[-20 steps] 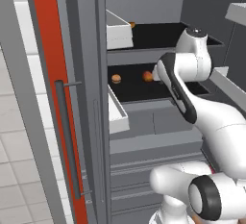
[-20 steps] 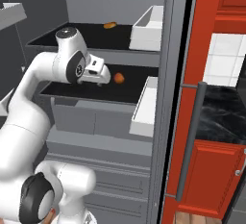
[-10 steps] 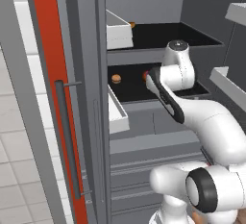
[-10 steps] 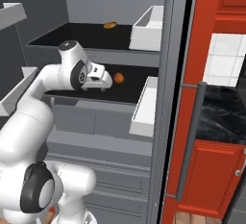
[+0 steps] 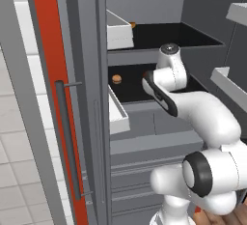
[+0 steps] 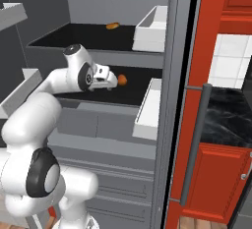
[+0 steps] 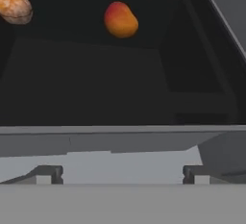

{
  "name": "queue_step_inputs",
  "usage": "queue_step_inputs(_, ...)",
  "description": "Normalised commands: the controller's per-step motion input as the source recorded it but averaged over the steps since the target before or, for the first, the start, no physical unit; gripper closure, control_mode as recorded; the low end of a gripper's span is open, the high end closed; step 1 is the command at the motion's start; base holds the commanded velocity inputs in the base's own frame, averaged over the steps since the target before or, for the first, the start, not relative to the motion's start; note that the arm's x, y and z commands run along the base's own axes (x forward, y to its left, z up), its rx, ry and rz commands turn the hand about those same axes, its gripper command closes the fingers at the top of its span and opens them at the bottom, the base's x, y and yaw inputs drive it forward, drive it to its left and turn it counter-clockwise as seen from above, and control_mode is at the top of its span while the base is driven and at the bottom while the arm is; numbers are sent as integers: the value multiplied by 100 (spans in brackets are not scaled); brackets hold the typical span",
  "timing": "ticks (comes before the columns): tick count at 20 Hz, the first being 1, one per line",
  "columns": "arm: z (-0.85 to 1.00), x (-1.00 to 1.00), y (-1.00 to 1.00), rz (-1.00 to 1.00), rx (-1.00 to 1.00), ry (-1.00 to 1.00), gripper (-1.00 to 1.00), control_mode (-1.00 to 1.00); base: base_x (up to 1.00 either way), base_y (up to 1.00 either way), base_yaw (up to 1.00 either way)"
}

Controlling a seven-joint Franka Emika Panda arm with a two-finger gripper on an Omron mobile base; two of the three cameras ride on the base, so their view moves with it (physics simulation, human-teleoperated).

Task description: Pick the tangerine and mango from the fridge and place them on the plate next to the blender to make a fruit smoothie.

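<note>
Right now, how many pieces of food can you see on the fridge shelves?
3. The mango and the tangerine lie apart on the middle shelf; an oval orange item lies on the upper shelf. Others may be hidden.

bare black shelf [image 7: 120, 83] before mango [image 7: 120, 19]

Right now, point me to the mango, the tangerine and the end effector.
mango [image 7: 120, 20]: hand view, middle of the fruit's reddish-orange body.
tangerine [image 7: 15, 6]: hand view, middle of the fruit at the left edge.
end effector [image 7: 122, 174]: hand view, midway between its two open fingertips.
</note>
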Motion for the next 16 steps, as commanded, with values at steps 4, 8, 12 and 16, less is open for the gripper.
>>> queue_step_inputs(4,0,33,-3,0,0,0,-100,-100,0,0,0)
queue_step_inputs(8,0,39,-6,0,0,0,-100,-100,0,0,0)
queue_step_inputs(12,-2,41,0,0,0,-6,-100,-100,0,0,0)
queue_step_inputs(16,-1,37,0,0,0,-10,-100,-100,0,0,0)
